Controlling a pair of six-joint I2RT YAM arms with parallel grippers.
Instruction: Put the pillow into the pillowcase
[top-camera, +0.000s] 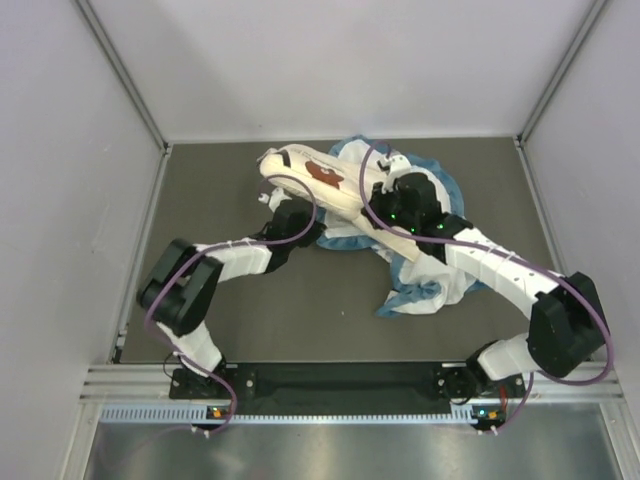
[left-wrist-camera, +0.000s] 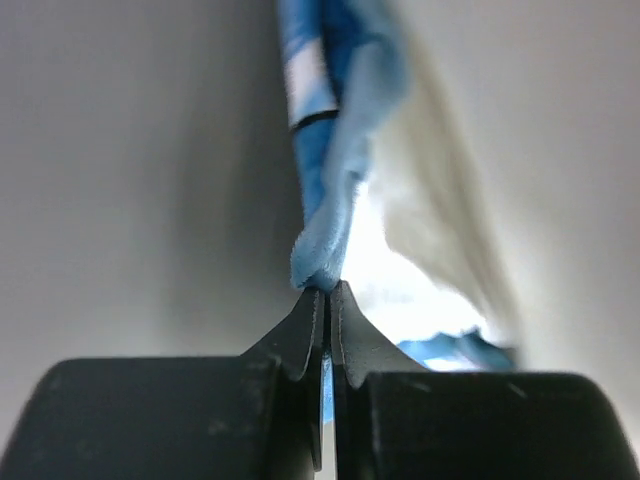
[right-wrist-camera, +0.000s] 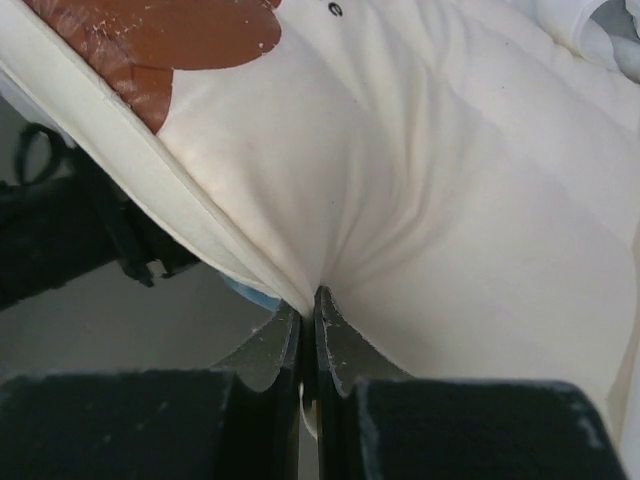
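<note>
The cream pillow (top-camera: 318, 182) with a brown bear logo lies slantwise at the back middle of the table, partly over the blue-and-white pillowcase (top-camera: 430, 285). My left gripper (top-camera: 290, 215) is shut on the pillowcase's blue ruffled edge (left-wrist-camera: 335, 200); the jaws pinch the fabric at their tips (left-wrist-camera: 327, 290). My right gripper (top-camera: 395, 200) is shut on a fold of the pillow (right-wrist-camera: 420, 190), with the brown logo (right-wrist-camera: 170, 40) at the upper left of its view. The pinch sits at the tips (right-wrist-camera: 310, 295).
The grey table (top-camera: 300, 310) is walled by white panels on three sides. The pillowcase spreads from the back right towards the middle front. A metal rail (top-camera: 330, 385) with the arm bases runs along the near edge.
</note>
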